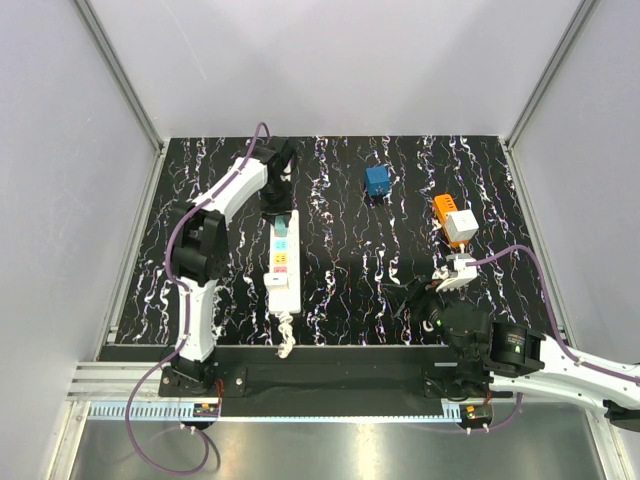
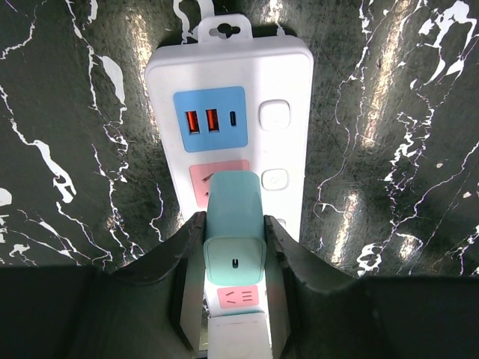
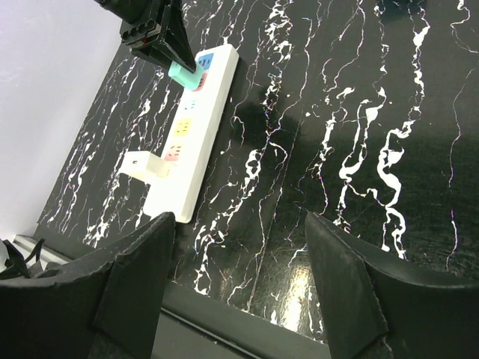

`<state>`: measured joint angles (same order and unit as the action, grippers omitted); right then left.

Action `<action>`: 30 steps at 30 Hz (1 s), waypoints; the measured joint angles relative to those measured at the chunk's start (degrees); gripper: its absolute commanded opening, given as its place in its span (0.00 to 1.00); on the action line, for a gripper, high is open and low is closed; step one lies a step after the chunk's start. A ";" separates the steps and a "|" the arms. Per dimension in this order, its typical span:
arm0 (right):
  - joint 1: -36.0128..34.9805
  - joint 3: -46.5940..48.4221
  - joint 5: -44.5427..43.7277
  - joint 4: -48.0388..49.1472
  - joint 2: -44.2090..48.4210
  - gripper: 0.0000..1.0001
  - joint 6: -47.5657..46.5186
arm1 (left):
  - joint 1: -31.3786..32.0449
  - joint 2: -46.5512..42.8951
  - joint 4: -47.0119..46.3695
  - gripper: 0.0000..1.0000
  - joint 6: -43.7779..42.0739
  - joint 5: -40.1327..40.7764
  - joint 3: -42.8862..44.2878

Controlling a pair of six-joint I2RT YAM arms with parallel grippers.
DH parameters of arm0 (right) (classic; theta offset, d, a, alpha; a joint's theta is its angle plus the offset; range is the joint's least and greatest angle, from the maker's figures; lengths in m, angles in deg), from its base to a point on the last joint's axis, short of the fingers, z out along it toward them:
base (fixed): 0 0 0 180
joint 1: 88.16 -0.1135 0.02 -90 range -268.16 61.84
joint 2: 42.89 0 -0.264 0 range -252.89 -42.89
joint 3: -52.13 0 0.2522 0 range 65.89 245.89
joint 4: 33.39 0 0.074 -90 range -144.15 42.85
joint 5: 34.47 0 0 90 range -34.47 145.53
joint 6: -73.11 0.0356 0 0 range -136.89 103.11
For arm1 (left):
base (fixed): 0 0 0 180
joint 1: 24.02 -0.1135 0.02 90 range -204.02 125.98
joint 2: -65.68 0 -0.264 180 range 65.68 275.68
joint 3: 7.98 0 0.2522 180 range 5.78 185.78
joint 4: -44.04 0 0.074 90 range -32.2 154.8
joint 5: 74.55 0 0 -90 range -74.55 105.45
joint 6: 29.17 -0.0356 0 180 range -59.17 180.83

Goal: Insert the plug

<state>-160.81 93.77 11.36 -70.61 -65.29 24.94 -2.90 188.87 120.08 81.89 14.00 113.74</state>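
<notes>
A white power strip (image 1: 282, 268) lies lengthwise on the black marble table, left of centre. My left gripper (image 1: 279, 198) is shut on a teal plug (image 1: 283, 229) that stands on the strip near its far end. In the left wrist view the teal plug (image 2: 234, 221) sits between my fingers over a pink socket, just below the strip's blue USB panel (image 2: 210, 120). Whether its prongs are fully in is hidden. My right gripper (image 3: 239, 277) is open and empty, well above the table's near right part. It sees the strip (image 3: 196, 123) and teal plug (image 3: 183, 75) from afar.
A white plug (image 3: 142, 164) sits in a socket nearer the strip's cable end. A blue cube adapter (image 1: 377, 180) lies at the back centre. An orange and white adapter (image 1: 455, 222) and a small white piece (image 1: 456, 276) lie on the right. The strip's braided cable (image 1: 285, 335) runs to the front edge.
</notes>
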 measured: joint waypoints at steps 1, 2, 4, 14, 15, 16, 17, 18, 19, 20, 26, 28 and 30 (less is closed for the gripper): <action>0.00 -0.04 -0.04 0.00 0.00 0.77 0.00 | 0.09 0.02 -0.07 0.00 0.00 0.15 -0.07; 0.02 -0.11 -0.17 0.00 0.00 0.77 0.00 | 0.22 0.00 -0.20 0.00 0.00 0.37 -0.15; 0.00 -0.26 -0.26 -0.04 -0.02 0.77 0.02 | 0.44 0.00 -0.66 0.00 0.11 0.83 -0.50; 0.02 -0.39 -0.33 -0.07 -0.09 0.77 0.07 | 0.87 -1.20 -5.57 0.00 1.14 2.54 -5.18; 0.00 -0.39 -0.33 -0.07 -0.22 0.77 0.20 | 0.90 -1.27 -6.27 0.00 1.38 2.58 -5.68; 0.02 -0.39 -0.35 -0.07 -0.39 0.77 0.24 | 0.96 -1.68 -7.02 0.00 1.46 2.73 -6.47; 0.00 -0.39 -0.33 -0.07 -0.63 0.77 0.35 | 1.03 -2.05 -7.76 0.00 1.49 2.84 -7.17; 0.02 -0.39 -0.35 -0.09 -0.94 0.77 0.46 | 1.05 -2.54 -8.57 0.00 1.51 2.95 -8.04; 0.00 -0.39 -0.35 -0.13 -1.18 0.77 0.52 | 1.05 -2.89 -9.20 0.00 1.53 2.97 -8.63; 0.00 -0.39 -0.35 -0.17 -1.53 0.77 0.61 | 1.05 -3.19 -9.77 0.00 1.53 2.97 -9.20; 0.00 -0.37 -0.37 -0.37 -3.28 0.77 0.72 | 1.05 -3.69 -10.56 0.41 1.49 2.78 -9.86; 0.00 -0.35 -0.35 -0.39 -3.85 0.79 0.70 | 1.03 -3.67 -10.51 0.53 1.05 2.62 -9.81; 0.02 -0.09 -0.33 -0.46 -4.70 0.81 0.61 | 1.03 -2.16 -10.03 0.62 0.28 1.79 -9.79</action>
<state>-160.78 93.68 11.04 -71.07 -69.99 25.55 -1.87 186.71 110.05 82.17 15.79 103.95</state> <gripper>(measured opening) 0.783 0.533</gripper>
